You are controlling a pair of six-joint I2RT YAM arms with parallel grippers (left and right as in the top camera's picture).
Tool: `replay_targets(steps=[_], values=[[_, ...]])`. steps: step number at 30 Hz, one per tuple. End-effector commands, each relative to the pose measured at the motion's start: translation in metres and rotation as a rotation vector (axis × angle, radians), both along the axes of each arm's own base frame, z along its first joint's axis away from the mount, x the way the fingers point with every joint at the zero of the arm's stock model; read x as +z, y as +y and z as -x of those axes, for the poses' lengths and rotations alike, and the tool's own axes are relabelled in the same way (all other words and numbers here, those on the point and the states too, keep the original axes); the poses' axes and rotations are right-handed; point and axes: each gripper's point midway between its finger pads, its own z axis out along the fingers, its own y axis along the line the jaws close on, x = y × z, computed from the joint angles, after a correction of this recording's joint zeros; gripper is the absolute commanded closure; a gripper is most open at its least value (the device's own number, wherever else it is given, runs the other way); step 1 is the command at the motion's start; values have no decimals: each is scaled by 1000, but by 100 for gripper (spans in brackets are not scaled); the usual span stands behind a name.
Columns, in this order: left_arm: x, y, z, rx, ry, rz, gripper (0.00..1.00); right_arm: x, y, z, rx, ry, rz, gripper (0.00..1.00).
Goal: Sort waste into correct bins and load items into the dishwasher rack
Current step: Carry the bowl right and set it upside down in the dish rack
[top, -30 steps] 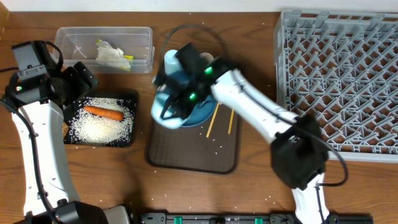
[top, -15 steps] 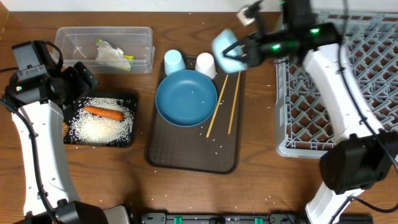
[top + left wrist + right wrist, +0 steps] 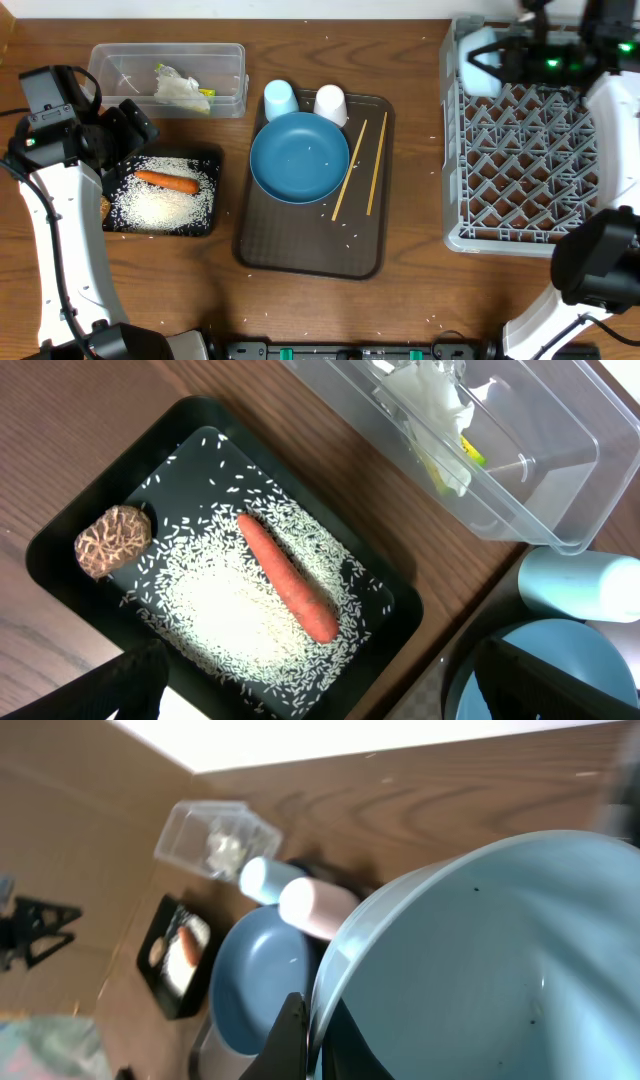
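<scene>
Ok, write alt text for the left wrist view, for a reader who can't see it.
A black tray on a wooden table holds an orange carrot lying on scattered white rice, with a brown lump in one corner. At upper right, a clear tub holds a crumpled tissue and a yellow-green wrapper.

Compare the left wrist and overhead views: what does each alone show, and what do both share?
Only the left wrist view shows the small brown food lump whole, in a corner of the black tray; overhead, the left arm hides most of it. Only the overhead view shows the dishwasher rack, the right gripper holding the bowl over it, the small white cup and the chopsticks. Both show the carrot, the rice, the clear tub, the light-blue cup and the blue plate.
</scene>
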Motion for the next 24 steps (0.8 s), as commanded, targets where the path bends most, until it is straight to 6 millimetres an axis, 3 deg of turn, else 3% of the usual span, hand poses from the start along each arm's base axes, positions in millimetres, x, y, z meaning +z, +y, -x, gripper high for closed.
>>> replay_targets(steps=[1, 4, 16, 24], values=[[8, 3, -1, 11, -20, -9, 2, -10, -26, -5, -61, 6, -4, 99], [8, 3, -1, 11, -20, -9, 2, -16, -39, -11, -71, -42, -25, 99], [8, 3, -1, 11, -20, -9, 2, -48, -51, -31, -124, -187, -170, 99], [8, 3, -1, 11, -20, -9, 2, -67, -57, -35, -180, -201, -150, 99]])
